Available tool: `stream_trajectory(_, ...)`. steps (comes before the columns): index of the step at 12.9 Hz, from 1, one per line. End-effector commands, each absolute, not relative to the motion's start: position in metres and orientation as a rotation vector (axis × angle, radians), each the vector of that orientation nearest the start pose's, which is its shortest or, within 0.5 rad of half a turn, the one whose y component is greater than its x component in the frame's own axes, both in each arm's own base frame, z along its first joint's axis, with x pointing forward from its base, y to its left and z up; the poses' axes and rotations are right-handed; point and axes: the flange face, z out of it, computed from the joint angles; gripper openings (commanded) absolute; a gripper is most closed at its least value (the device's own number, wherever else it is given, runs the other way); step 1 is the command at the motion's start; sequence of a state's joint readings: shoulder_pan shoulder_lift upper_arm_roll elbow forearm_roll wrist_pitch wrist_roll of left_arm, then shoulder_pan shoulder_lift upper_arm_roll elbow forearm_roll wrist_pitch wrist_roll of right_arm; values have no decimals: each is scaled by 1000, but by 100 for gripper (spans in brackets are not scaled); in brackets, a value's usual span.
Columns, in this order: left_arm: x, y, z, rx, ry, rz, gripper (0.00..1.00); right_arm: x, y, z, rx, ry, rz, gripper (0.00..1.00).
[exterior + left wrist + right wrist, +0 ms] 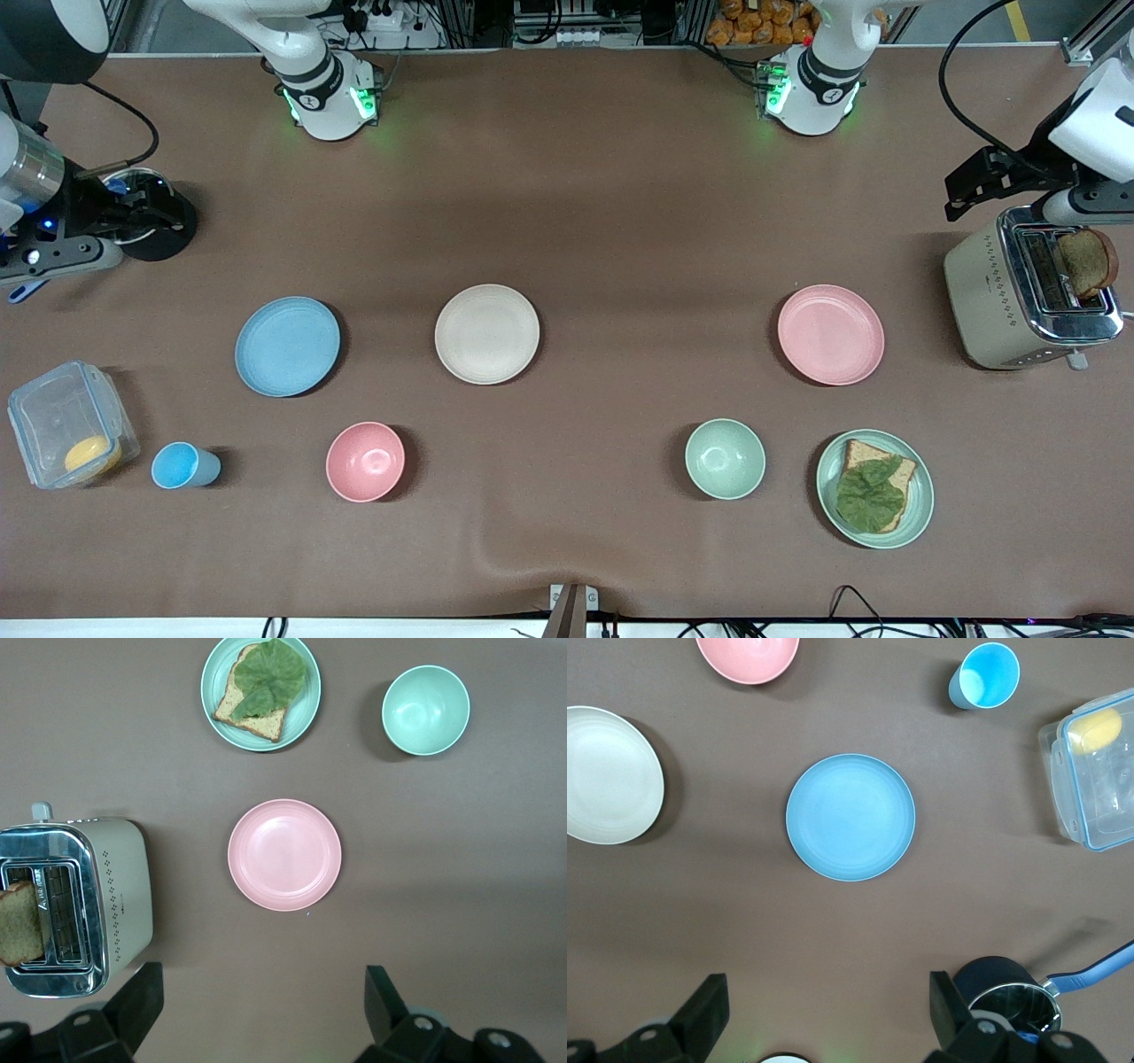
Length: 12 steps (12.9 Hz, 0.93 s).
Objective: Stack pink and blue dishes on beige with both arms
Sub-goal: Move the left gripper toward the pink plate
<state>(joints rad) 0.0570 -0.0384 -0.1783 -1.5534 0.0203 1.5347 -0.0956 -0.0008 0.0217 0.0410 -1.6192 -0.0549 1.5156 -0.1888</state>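
Three flat plates lie in a row across the table: the light blue plate (287,346) (850,817) toward the right arm's end, the beige plate (486,334) (607,775) in the middle, and the pink plate (830,334) (284,854) toward the left arm's end. Each lies alone, with nothing on it. My right gripper (828,1014) hangs high over bare table by the blue plate, open and holding nothing. High over bare table by the pink plate and the toaster, my left gripper (263,1010) is also open with nothing in it.
A pink bowl (365,461), a green bowl (725,458) and a green plate with toast and lettuce (874,488) lie nearer the front camera. A toaster (1028,288) holding bread stands at the left arm's end. A blue cup (182,465), a clear container (71,425) and a black pot (152,223) are at the right arm's end.
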Motion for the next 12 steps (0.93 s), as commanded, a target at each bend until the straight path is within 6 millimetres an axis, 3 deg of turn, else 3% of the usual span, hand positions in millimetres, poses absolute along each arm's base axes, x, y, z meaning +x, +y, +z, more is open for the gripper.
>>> stream_trajectory(1,533,-63,656,-3126,64,-28,100,550,14,590,-3148,-349,204,100)
stream_trajectory(5,534,-62,655,-3124,61,-23,100,550,14,590,-3148,-349,204,100)
stream_trajectory(7,534,-64,645,-3125,85,11,100,550,14,590,-3148,-349,204,100)
stream_trajectory(12,554,-64,586,-3101,98,83,100,550,14,590,-3148,-349,206,100)
